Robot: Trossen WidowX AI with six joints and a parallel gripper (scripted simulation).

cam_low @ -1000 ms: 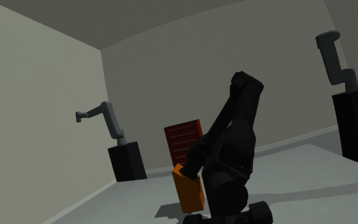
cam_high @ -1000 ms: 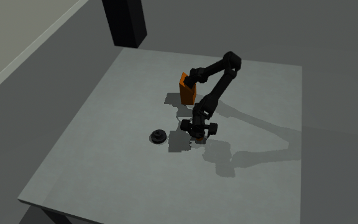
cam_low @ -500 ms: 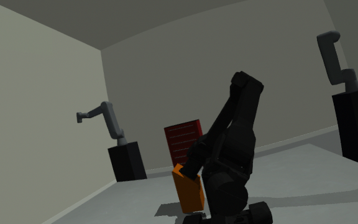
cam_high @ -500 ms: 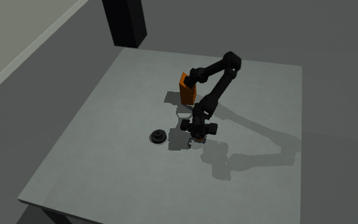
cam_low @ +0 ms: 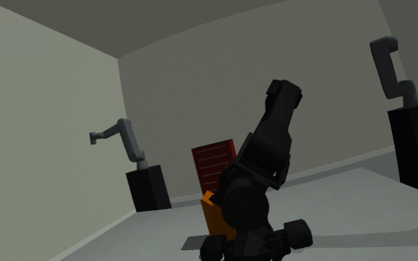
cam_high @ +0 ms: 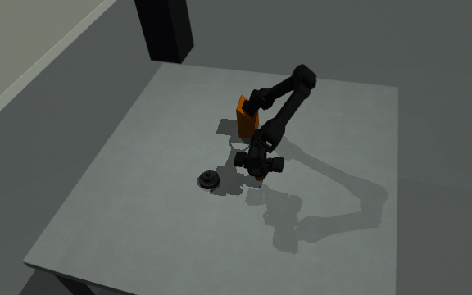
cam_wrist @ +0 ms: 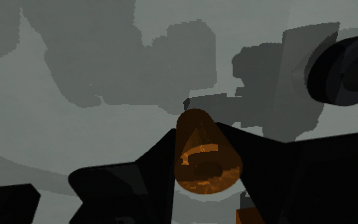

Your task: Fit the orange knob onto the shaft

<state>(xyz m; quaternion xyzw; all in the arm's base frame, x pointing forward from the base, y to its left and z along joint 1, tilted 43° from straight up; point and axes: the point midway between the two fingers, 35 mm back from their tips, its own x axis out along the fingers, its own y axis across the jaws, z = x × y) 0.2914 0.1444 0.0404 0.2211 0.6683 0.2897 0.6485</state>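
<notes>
The orange knob point(cam_high: 260, 179) point(cam_wrist: 207, 172) is between my gripper's fingers. My gripper point(cam_wrist: 195, 129) is shut on it, one dark finger on each side. In the wrist view the knob's end with the hole faces the camera. In the top view the gripper body hides most of the knob, and I cannot tell whether its bottom touches the table. The round dark pedestal point(cam_high: 209, 184) point(cam_wrist: 317, 87) with its short shaft point(cam_high: 208, 174) stands to the left of the gripper in the top view, apart from the knob. The shaft's flat side cannot be made out.
An orange block point(cam_high: 246, 124) point(cam_low: 214, 219) stands at the arm's base behind the gripper. Arm shadows fall across the grey table point(cam_high: 138, 229). Beyond the table are a red cabinet point(cam_low: 210, 164), dark plinths point(cam_low: 147, 188) point(cam_high: 166, 33) and two grey arms point(cam_low: 129, 141) point(cam_low: 384, 70).
</notes>
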